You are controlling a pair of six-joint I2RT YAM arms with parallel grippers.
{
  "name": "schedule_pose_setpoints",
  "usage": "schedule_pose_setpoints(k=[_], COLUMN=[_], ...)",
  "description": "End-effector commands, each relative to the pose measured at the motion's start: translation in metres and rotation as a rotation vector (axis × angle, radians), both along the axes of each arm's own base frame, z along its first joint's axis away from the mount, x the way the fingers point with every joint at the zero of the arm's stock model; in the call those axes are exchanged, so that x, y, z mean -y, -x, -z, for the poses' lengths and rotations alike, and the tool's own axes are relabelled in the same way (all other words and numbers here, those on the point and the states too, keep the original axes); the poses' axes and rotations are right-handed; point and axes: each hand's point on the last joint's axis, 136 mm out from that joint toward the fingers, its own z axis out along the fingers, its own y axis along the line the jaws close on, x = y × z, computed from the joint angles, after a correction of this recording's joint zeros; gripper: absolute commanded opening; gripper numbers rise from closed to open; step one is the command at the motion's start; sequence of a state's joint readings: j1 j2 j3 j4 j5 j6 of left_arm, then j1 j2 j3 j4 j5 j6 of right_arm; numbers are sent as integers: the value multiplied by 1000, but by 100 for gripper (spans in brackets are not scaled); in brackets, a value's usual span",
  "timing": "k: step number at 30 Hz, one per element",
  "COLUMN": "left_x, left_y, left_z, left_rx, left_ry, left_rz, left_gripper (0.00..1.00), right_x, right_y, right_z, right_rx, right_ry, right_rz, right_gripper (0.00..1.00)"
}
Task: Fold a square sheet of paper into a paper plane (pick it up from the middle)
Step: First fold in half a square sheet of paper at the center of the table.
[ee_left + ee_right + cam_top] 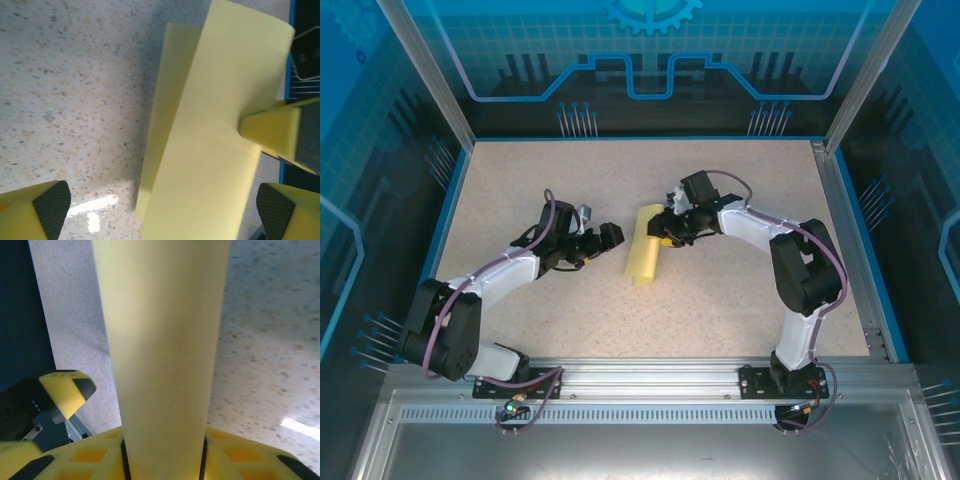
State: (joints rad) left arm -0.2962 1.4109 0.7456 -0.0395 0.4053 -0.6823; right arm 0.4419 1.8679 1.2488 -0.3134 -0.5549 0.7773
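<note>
Right pincer (663,235) clamped on the right edge of the curled yellow paper (645,257), which is held up mid-frame above the table (520,180); left pincer (611,238) jaws wide apart, just left of the paper.

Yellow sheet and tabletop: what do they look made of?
Yellow sheet: thin matte paper, most likely; it bends in a soft curve with crisp edges. Tabletop: speckled beige, stone-look laminate or composite, can't tell which; semi-gloss, given the glare patch.

Left end effector (611,238) spread, right end effector (662,230) clamped
</note>
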Motion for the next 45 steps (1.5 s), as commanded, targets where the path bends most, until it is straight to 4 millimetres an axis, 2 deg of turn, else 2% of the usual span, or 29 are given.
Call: schedule_pose_setpoints(k=[1,5,7,9,12,27,32,38,45], left_x=[13,26,34,42,52,88,104,118,122], left_y=[-5,-3,-2,-1,-1,-12,-12,-10,-8], left_z=[-17,-8,-4,0,7,31,34,36,45], left_rx=[14,-11,-23,-34,-56,-154,-169,-186,-209], left_ry=[82,90,83,77,75,110,127,164,161], left_rz=[50,104,129,152,176,279,327,363,372], left_gripper=[99,99,99,99,98,80,69,59,47], right_x=[10,31,41,49,57,78,78,77,74], right_y=[1,0,0,0,2,11,9,6,5], right_z=[15,40,53,59,61,57,54,54,54], right_rx=[-20,-61,-77,-83,-87,-74,-73,-80,-80], right_ry=[-18,34,82,118,131,115,92,60,42], right_rz=[-35,-34,-34,-31,-14,72,116,172,178], right_gripper=[39,46,53,61,64,65,65,65,65])
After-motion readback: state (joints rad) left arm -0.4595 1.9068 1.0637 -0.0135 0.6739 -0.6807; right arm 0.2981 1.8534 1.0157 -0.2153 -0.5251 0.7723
